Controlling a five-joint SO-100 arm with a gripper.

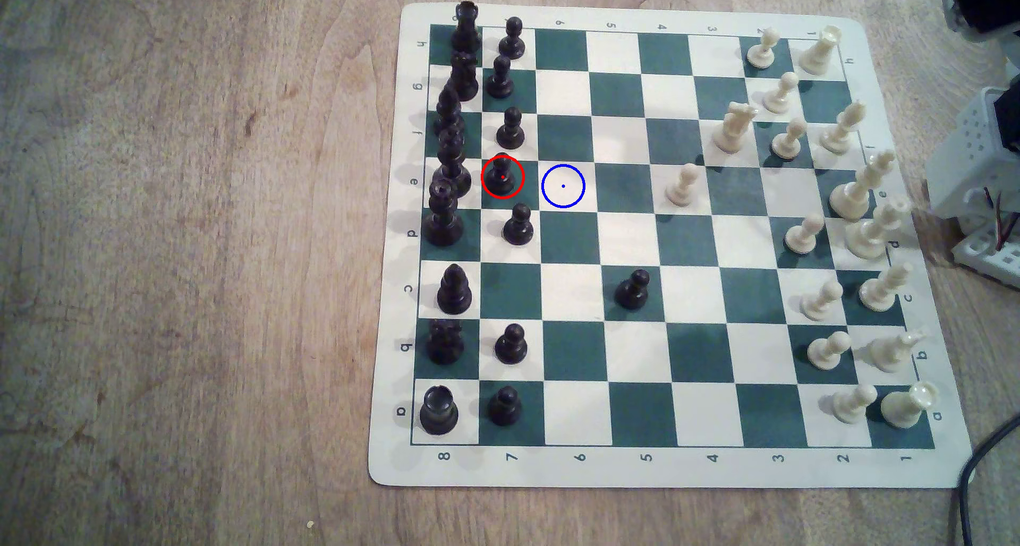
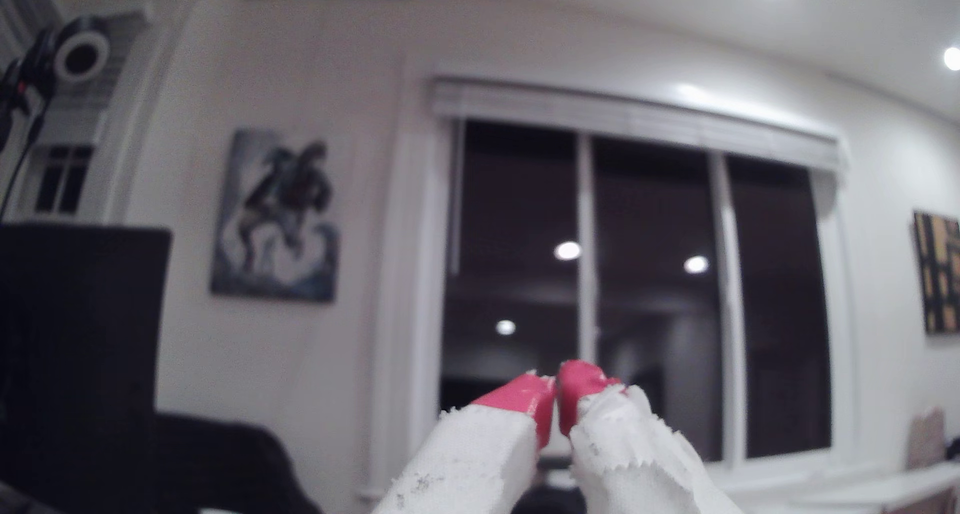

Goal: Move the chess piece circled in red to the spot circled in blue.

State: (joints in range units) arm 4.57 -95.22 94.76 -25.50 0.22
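1. On the exterior view's left, bare wooden surface (image 1: pixel 193 248) runs up to the chessboard mat (image 1: pixel 662 471).
2. The black back-row pieces (image 1: pixel 450 160) line the board's leftmost column in that view, with black pawns one column in.
3. The chess piece circled in red (image 1: pixel 502 175), a black pawn, stands upright on a dark green square in that pawn column.
4. Just to its right in the exterior view lies the spot circled in blue (image 1: pixel 563 186), a bare cream square.
5. Cream pieces (image 1: pixel 850 193) crowd the board's right side.
6. The claw (image 2: pixel 556 389) in the wrist view points at a dark window (image 2: pixel 649 285), well away from the pawn; its red-tipped fingers (image 2: pixel 524 394) meet together, holding nothing.
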